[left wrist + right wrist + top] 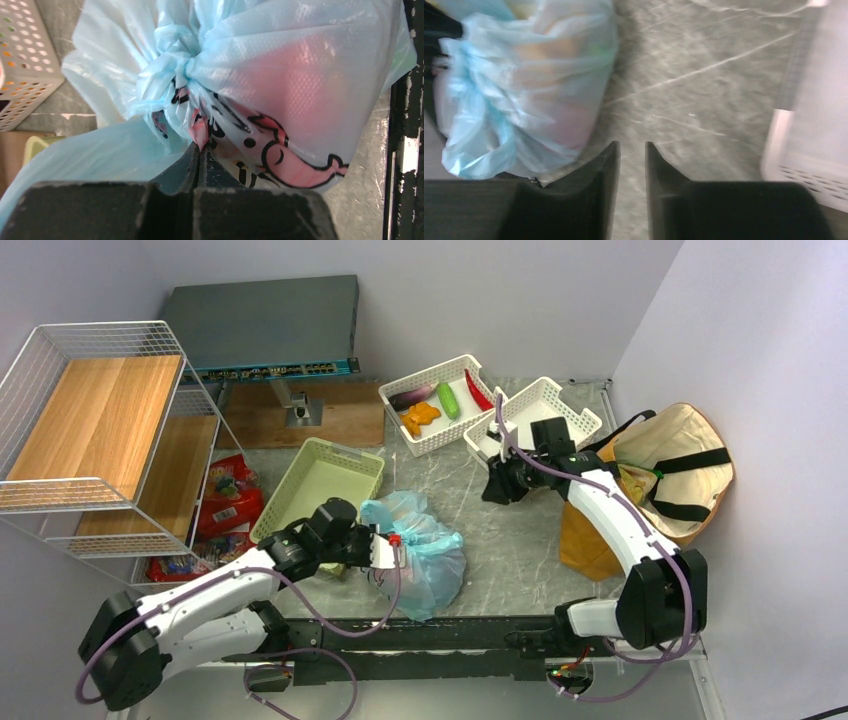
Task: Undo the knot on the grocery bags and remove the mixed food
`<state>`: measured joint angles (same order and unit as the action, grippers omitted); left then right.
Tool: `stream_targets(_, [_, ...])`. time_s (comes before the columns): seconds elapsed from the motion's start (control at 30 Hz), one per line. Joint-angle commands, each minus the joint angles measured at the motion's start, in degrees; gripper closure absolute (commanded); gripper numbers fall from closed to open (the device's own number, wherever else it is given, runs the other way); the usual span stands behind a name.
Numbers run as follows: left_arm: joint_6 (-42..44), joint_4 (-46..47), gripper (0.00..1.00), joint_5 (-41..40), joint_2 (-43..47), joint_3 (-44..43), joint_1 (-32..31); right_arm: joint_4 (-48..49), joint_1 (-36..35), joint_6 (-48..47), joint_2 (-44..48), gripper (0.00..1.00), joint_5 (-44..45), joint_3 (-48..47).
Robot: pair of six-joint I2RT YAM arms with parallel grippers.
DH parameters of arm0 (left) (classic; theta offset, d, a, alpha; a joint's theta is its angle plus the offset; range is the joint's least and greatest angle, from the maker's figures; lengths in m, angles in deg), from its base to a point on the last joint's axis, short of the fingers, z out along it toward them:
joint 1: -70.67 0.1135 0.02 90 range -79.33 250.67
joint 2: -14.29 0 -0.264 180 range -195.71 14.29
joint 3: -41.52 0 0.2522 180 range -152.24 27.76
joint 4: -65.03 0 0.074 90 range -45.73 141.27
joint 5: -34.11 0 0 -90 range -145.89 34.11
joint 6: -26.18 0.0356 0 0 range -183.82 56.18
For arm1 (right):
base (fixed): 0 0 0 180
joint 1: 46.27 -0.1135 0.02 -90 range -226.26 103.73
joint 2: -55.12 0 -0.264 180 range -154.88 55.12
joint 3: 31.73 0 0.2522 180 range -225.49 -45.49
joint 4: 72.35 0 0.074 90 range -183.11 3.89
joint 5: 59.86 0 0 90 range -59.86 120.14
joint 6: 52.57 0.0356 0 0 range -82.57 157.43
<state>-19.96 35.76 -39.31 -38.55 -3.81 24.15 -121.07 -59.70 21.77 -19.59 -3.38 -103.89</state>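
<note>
Tote sat far right; the bag lay front-left, knotted. Your left gripper was clamped on a fold just under the knot; your right gripper hovered empty, fingers slightly apart. Pulling there could tighten the knot or tear plastic.

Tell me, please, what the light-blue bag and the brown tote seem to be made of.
The light-blue bag looks like thin, semi-transparent plastic film: it crinkles, shines, and pink shapes show through. The brown tote seems woven cloth, probably canvas, matte, with a cream lining; its weave is too small to confirm.
</note>
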Motion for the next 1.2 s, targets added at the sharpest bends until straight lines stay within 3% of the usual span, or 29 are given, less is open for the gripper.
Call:
stream_targets(0.0, [2.8, 3.6, 1.00, 1.8, -4.9, -4.9, 0.1, -1.1, -3.6, 0.5, -1.8, 0.47, -8.1, -4.1])
stream_targets(0.07, [3.6, 3.2, 1.00, 1.9, -6.9, -6.6, 0.1, 0.4, -7.3, 1.9, -4.1, 0.23, -8.2, -5.7])
stream_targets(0.1, [4.6, 3.3, 1.00, 2.0, -7.3, -6.5, 0.1, 1.9, -9.2, 2.5, -4.9, 0.18, -7.5, -5.9])
stream_targets(0.27, [7.0, 4.7, 1.00, 1.7, -6.4, -5.1, 0.1, 6.3, -18.7, 4.8, -10.2, 0.09, -3.4, -8.9])
stream_targets(0.37, [5.8, 4.1, 1.00, 1.5, -5.8, -5.6, 0.1, 7.5, -20.5, 2.7, -12.8, 0.09, -0.3, -8.9])
stream_targets(0.43, [5.9, 4.3, 1.00, 1.4, -5.2, -5.3, 0.1, 6.9, -20.8, 0.6, -15.2, 0.16, 0.5, -8.8])
stream_targets(0.47, [5.8, 4.4, 1.00, 1.1, -5.1, -5.1, 0.1, 6.2, -20.8, -0.1, -16.4, 0.25, 0.5, -9.0])
stream_targets(0.53, [5.7, 4.3, 1.00, 0.3, -5.0, -5.1, 0.2, 5.5, -20.9, -0.8, -17.8, 0.57, 0.7, -9.0])
stream_targets(0.6, [5.7, 4.3, 1.00, -0.8, -4.9, -4.8, 0.2, 5.1, -20.9, -1.3, -17.4, 0.99, 1.0, -8.2])
stream_targets(0.9, [7.8, 1.1, 1.00, -1.3, 2.3, 0.7, 2.7, 3.9, -13.2, -1.4, -7.5, 1.00, 15.5, -1.6])
stream_targets(1.07, [10.8, 3.1, 1.00, -1.9, 3.7, 4.8, 3.0, 2.9, -11.7, -2.4, -4.0, 1.00, 12.8, 2.5])
stream_targets(1.17, [10.0, 3.4, 1.00, -1.1, 2.5, 2.5, 2.9, 2.6, -11.8, -2.2, -2.2, 1.00, 7.7, 2.3])
